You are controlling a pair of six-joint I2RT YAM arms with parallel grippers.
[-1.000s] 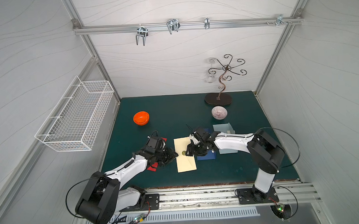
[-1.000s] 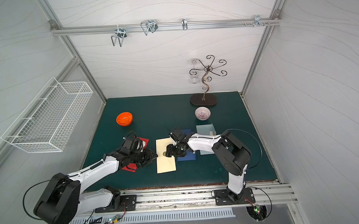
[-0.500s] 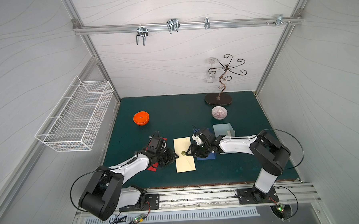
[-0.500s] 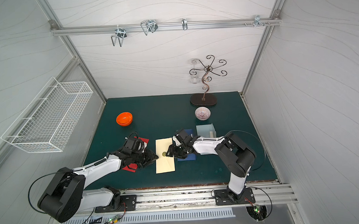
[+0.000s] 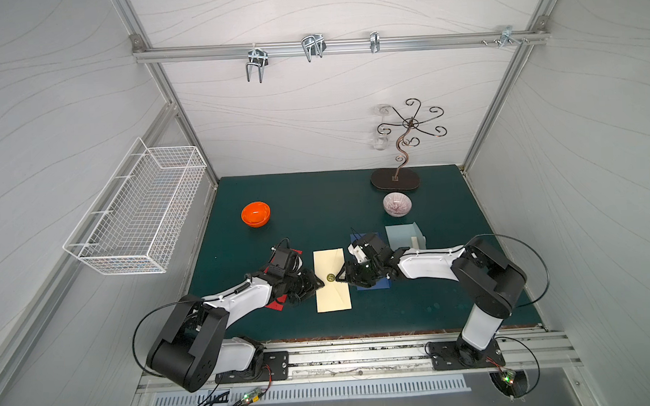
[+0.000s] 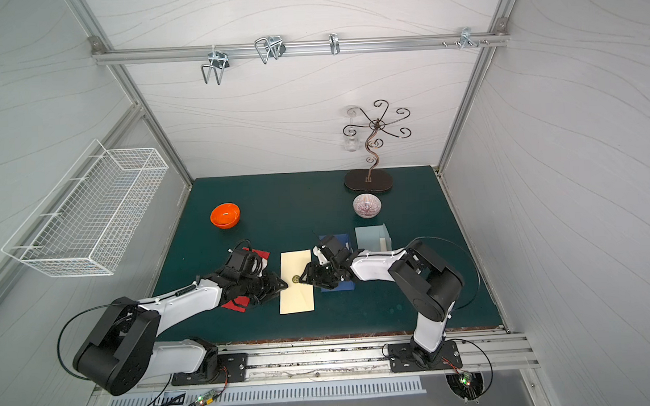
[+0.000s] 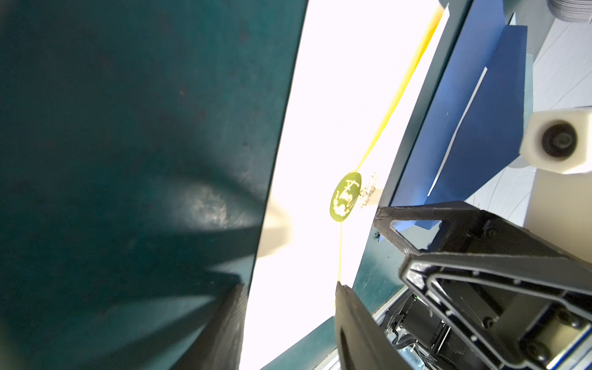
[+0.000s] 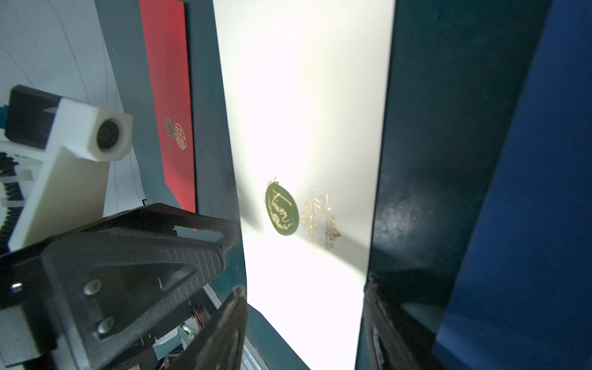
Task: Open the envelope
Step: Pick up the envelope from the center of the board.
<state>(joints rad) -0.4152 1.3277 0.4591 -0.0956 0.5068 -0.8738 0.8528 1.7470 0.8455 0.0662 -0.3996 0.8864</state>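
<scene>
Envelope [image 5: 329, 260], cream and sealed by a round green sticker [image 5: 331, 277], lies flat on the green surface [image 5: 316, 212], near the front and between the two arms. Over the last second the left tool [image 5: 320, 283] has sunk a little at the cream one's left edge, level with the sticker. The right tool [image 5: 341, 279] has stayed at the opposite edge. Both have their fingers apart and grip nothing. The flap is still stuck down, so opening has not begun. The approach looks finished.
</scene>
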